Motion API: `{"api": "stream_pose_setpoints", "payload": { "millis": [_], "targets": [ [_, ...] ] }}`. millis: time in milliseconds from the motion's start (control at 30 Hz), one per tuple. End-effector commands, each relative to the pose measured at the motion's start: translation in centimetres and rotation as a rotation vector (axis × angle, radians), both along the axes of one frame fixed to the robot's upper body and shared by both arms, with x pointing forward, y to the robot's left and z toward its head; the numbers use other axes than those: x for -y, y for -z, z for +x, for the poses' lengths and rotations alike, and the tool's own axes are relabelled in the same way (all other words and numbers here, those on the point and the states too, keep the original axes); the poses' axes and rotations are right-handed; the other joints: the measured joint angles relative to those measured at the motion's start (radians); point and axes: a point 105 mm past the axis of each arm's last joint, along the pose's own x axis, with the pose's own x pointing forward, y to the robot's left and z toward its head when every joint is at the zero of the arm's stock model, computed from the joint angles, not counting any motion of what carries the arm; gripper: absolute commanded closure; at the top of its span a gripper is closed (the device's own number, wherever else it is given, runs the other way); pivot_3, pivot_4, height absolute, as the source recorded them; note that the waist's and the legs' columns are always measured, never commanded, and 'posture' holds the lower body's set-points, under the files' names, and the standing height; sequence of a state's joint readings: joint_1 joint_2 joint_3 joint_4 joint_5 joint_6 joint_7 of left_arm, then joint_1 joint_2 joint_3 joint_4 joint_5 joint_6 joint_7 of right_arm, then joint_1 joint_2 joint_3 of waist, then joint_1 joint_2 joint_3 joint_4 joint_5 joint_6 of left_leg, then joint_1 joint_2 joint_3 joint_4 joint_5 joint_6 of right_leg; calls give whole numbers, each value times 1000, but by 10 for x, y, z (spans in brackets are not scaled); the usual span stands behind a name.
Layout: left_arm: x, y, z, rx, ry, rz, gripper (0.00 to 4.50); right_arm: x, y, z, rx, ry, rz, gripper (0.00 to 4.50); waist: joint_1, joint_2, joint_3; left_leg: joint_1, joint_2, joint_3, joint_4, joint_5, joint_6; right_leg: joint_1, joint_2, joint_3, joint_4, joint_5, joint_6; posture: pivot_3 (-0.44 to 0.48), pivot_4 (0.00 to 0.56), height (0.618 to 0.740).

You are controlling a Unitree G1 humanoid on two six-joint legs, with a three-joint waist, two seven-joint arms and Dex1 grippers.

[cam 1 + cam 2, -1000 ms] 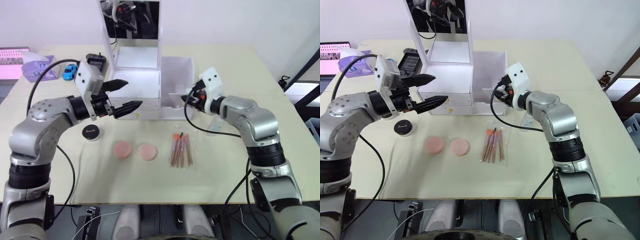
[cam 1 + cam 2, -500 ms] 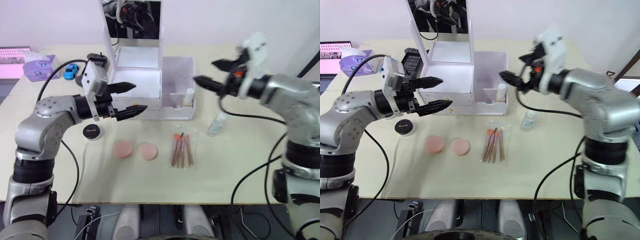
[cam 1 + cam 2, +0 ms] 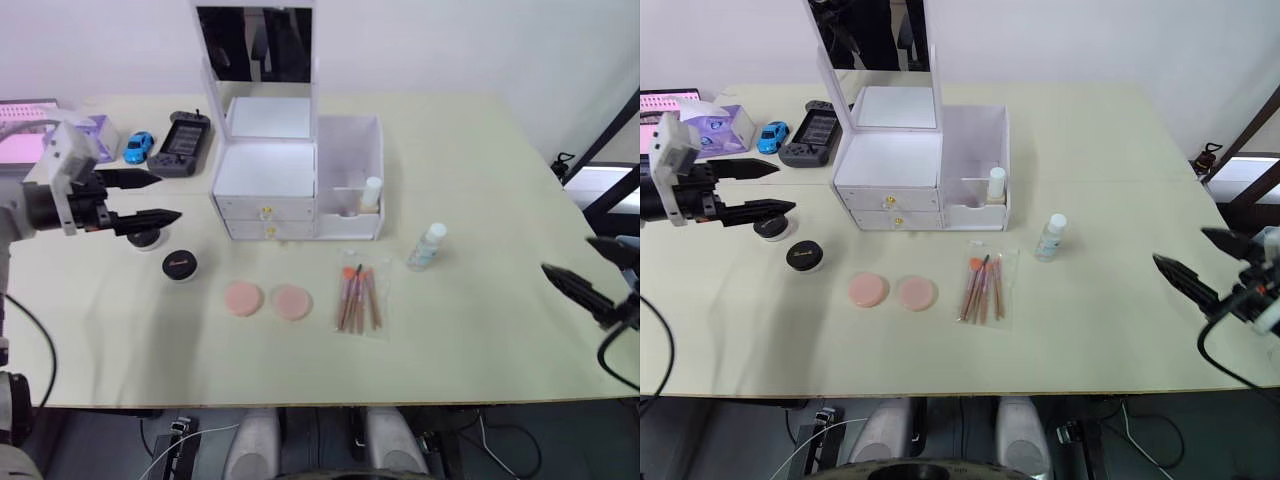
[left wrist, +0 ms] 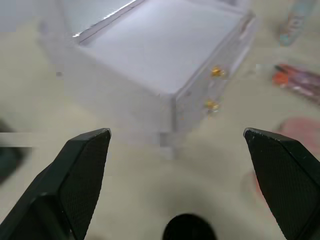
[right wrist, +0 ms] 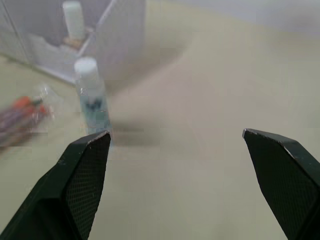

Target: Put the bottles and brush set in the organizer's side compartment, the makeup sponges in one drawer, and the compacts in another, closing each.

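Observation:
The white organizer (image 3: 268, 180) stands mid-table with both drawers shut. One bottle (image 3: 372, 193) stands in its side compartment (image 3: 350, 140). A second bottle (image 3: 427, 246) stands on the table to its right. The brush set (image 3: 360, 298) lies in front, with two pink makeup sponges (image 3: 243, 298) to its left. A black compact (image 3: 180, 265) lies further left, and another compact (image 3: 147, 239) sits below my left gripper (image 3: 168, 195), which is open and empty. My right gripper (image 3: 567, 254) is open and empty near the table's right edge, well away from the second bottle (image 5: 92, 100).
A mirror (image 3: 255, 45) rises behind the organizer. A game controller (image 3: 180, 130), a blue toy car (image 3: 138, 146) and a purple tissue pack (image 3: 85, 130) lie at the back left. Bare tabletop spans the front and right.
Both arms have pulled back outward from the organizer, left to the far left, right to the table's right edge. The right gripper has let go of a bottle, which now stands in the side compartment.

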State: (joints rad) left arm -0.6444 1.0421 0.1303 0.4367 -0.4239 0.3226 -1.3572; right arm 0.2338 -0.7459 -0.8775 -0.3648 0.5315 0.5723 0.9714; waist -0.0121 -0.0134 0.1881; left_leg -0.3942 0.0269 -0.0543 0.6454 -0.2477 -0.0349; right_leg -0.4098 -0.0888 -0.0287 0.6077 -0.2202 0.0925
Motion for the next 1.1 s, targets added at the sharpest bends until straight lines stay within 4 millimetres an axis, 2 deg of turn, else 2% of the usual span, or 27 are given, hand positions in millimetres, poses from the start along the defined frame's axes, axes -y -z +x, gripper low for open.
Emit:
{"api": "stream_pose_setpoints", "payload": {
  "millis": [33,167,300,400,533,633,700,867,933,1000,1100],
  "targets": [
    [-12,-12,-1,53,-3,32,0,14,-5,-6,51,39,-49,22,-1,1,0,1,1,0,0,0,-1,1,0,0,-3,1,-1,0,150,740],
    [-14,-10,-1,54,5,20,0,14,-6,-3,65,28,-65,22,-2,1,0,0,3,4,-1,-1,-2,2,0,-1,-10,2,-3,0,150,740],
    [3,-13,1,70,56,-25,0,3,-14,6,88,-13,-69,22,2,0,0,0,4,9,-2,0,0,1,-1,0,-9,4,-4,0,150,740],
    [35,-25,5,110,131,-96,0,-15,-26,12,114,-79,-51,22,11,0,0,0,4,9,-4,0,0,0,0,0,-8,6,-8,0,150,740],
    [88,-39,0,130,275,-188,0,-41,-35,24,92,-136,-24,22,24,0,0,2,4,8,-7,0,0,0,2,0,-7,6,-7,0,150,740],
    [138,-31,-10,155,409,-118,0,-70,-45,38,107,-182,-30,22,24,-1,0,3,4,8,-7,0,0,1,2,0,-7,6,-7,0,150,740],
    [157,-30,-19,144,474,-120,0,-84,-46,42,109,-211,-49,22,24,-1,0,3,4,8,-7,0,0,1,2,0,-7,6,-7,0,150,740],
    [186,-26,-36,107,570,-161,0,-113,-28,46,32,-281,-72,22,22,-1,0,3,4,8,-9,0,0,1,3,0,-8,5,-7,0,150,740],
    [193,-24,-42,90,595,-173,0,-116,-18,51,7,-277,-78,22,23,-1,0,3,4,7,-9,0,0,1,3,1,-8,5,-7,0,150,740],
    [200,-22,-49,74,619,-189,0,-116,-5,63,-4,-220,-18,22,22,-1,0,3,4,7,-9,0,0,1,3,1,-8,5,-7,0,150,740],
    [204,-22,-49,75,597,-212,0,-119,12,72,-17,-179,1,22,23,-1,0,3,4,7,-8,0,0,1,3,1,-8,4,-4,0,150,740]
  ]
}}
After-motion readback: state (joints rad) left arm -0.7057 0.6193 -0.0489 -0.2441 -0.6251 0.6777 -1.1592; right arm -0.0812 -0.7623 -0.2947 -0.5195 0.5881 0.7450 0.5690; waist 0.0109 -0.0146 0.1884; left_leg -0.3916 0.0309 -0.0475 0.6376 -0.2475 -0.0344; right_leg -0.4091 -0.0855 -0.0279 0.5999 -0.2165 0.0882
